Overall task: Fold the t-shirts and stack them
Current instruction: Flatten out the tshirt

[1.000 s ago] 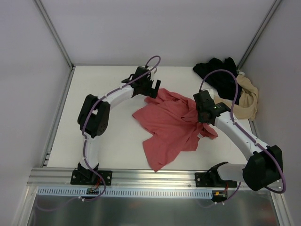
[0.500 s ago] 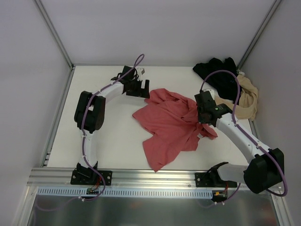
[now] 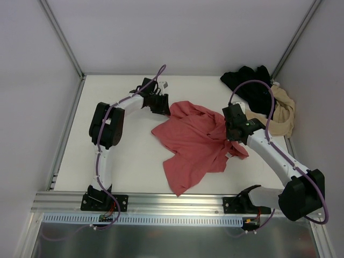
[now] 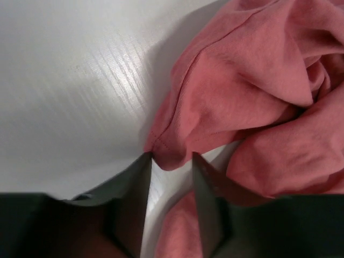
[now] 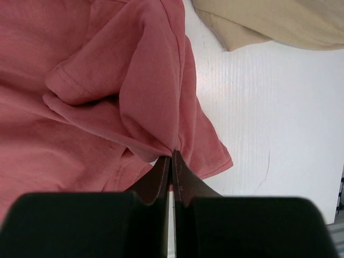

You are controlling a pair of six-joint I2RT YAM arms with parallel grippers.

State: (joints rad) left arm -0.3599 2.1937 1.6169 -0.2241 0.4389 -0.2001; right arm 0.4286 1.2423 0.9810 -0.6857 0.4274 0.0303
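A coral-red t-shirt lies crumpled mid-table. My left gripper is low at its far-left corner. In the left wrist view that hemmed corner sits between the fingertips of the left gripper, whose jaws stand narrowly apart, with table showing between them. My right gripper is shut on a bunched fold at the shirt's right side, and the right wrist view shows the cloth pinched at the tips of the right gripper. A black t-shirt and a beige t-shirt lie heaped at the far right.
The white table is walled by grey panels on the left, back and right. A metal rail runs along the near edge. The beige cloth lies just beyond the right gripper.
The left gripper has shifted slightly left at the shirt's far corner and its jaws have narrowed from wide open. The right arm and the shirts have stayed put.
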